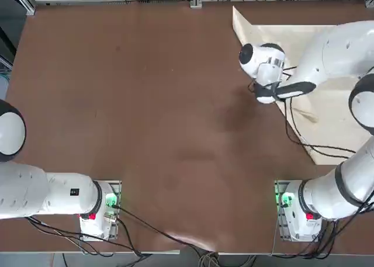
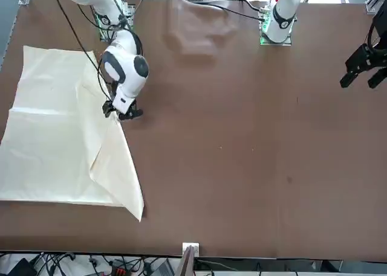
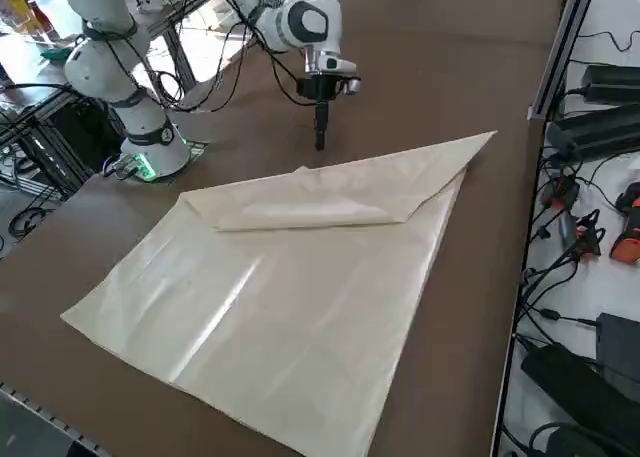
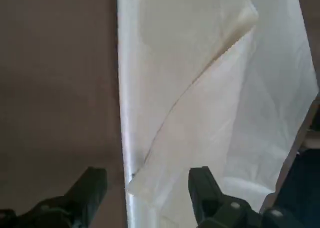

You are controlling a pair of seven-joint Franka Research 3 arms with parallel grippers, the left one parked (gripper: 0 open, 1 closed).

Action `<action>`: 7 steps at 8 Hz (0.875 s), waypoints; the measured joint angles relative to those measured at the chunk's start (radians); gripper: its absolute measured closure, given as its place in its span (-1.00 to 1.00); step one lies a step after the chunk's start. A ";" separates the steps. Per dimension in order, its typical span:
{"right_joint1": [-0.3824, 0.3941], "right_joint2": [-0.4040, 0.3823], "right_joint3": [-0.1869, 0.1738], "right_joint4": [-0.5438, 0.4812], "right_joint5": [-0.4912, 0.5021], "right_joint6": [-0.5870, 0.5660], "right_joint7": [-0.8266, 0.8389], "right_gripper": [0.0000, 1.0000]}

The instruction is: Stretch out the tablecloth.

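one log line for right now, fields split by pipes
right pincer: open, above cloth edge | tablecloth: flap folded over, not fully spread | task: unfinished

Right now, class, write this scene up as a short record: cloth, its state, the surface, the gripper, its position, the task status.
cloth: cream tablecloth
cloth state: partly folded, one edge flap turned back over it
surface: brown table
right gripper: open, holding nothing
gripper position: above the table, by the folded edge of the cloth
task status: not finished; the fold has yet to be opened out
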 joint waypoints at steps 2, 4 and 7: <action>0.024 -0.015 0.000 -0.105 -0.142 0.004 0.156 -0.98; 0.024 -0.018 -0.003 -0.176 -0.244 0.008 0.259 -0.98; 0.024 -0.016 -0.003 -0.196 -0.274 0.012 0.303 -0.96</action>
